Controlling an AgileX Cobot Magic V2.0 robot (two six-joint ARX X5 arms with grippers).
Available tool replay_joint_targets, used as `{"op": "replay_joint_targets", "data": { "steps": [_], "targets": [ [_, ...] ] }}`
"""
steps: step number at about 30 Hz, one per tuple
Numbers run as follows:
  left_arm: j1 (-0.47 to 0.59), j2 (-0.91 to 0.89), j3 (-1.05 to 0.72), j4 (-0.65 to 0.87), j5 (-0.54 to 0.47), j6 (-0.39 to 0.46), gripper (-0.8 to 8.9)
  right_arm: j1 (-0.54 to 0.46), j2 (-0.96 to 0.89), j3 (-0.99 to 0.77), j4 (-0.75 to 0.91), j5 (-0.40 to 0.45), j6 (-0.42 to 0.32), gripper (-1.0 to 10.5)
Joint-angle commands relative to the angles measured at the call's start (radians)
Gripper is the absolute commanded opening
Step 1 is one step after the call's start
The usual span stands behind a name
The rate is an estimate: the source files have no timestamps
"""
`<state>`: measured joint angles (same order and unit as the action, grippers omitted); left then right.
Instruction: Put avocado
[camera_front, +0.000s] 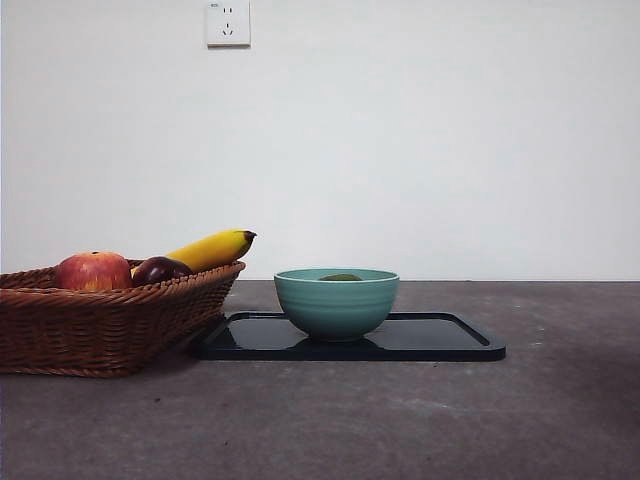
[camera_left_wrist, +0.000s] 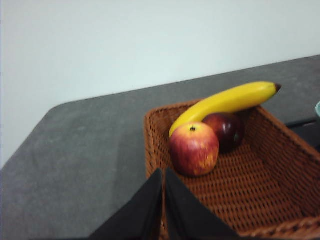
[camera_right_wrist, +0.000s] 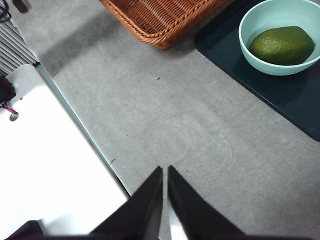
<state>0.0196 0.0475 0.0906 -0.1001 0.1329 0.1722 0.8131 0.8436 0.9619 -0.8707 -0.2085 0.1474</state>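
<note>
Avocado (camera_right_wrist: 282, 45) lying in teal bowl (camera_front: 336, 302) on black tray (camera_front: 440, 340); both claws closed and empty.

Left claw (camera_left_wrist: 164, 172) with jaws pressed together, poised just over near rim of wicker basket (camera_left_wrist: 280, 185), apple (camera_left_wrist: 194, 149) close ahead, plum (camera_left_wrist: 226, 130) and banana (camera_left_wrist: 225, 102) beyond. Right claw (camera_right_wrist: 164, 170) likewise shut, holding nothing, above bare worktop (camera_right_wrist: 165, 115), avocado well apart from it, far ahead and off to one side.

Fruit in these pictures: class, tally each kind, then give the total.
avocado: 1, in the bowl
apple: 1, in the basket
plum: 1, in the basket
banana: 1, in the basket
Total: 4
</note>
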Motion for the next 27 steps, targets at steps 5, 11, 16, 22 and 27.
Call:
{"op": "replay_joint_targets", "data": {
  "steps": [5, 11, 16, 22, 27],
  "targets": [
    [0.002, -0.044, -0.071, 0.013, -0.006, -0.009, 0.08, 0.010, 0.003, 0.012, 0.011, 0.000, 0.010, 0.1],
    [0.003, -0.045, -0.080, -0.060, -0.007, -0.001, 0.08, 0.010, 0.003, 0.012, 0.011, 0.000, 0.010, 0.1],
    [0.003, -0.044, -0.079, -0.084, -0.007, -0.024, 0.08, 0.010, 0.003, 0.012, 0.011, 0.000, 0.010, 0.1],
    [0.002, -0.044, -0.079, -0.082, -0.006, -0.028, 0.08, 0.010, 0.003, 0.012, 0.011, 0.000, 0.010, 0.1],
    [0.002, -0.044, -0.079, -0.082, -0.006, -0.028, 0.08, 0.010, 0.003, 0.012, 0.011, 0.000, 0.010, 0.1]
  ]
}}
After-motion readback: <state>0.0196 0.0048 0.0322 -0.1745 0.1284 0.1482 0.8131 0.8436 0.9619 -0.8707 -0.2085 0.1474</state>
